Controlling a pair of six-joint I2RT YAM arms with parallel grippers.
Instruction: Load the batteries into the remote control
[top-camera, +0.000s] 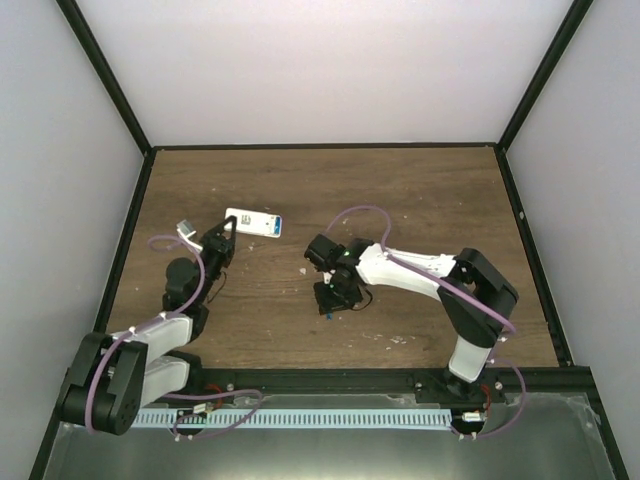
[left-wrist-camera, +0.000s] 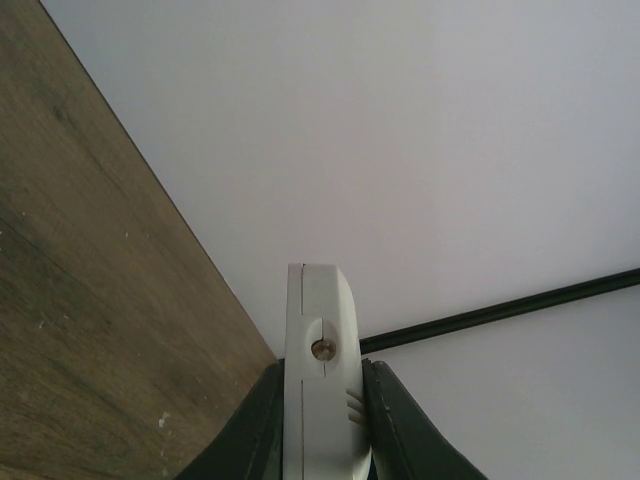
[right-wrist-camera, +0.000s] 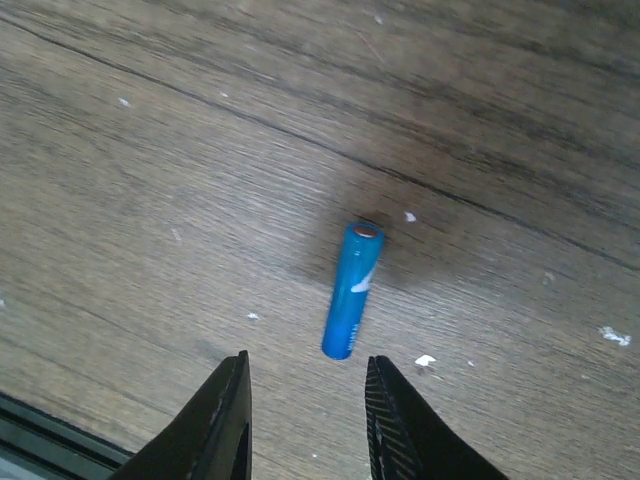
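Right gripper (right-wrist-camera: 307, 362) hovers low over the table (right-wrist-camera: 140, 150), close to the middle of its near edge. Its jaws stand apart with nothing between them. A blue battery (right-wrist-camera: 352, 290) lies flat just ahead of the fingertips, pointing away. Farther back, toward the left edge, the left gripper (left-wrist-camera: 322, 405) clamps the remote control (left-wrist-camera: 318, 330) edge-up off the wood. The step in hand looks like the battery pick-up. The next move calls for advancing, straddling the cylinder's width, then closing.

The top camera looks down on the whole table (top-camera: 400, 200) from behind. Both wrist cameras sit over it: right facing down, left tilted toward the wall (left-wrist-camera: 400, 150).
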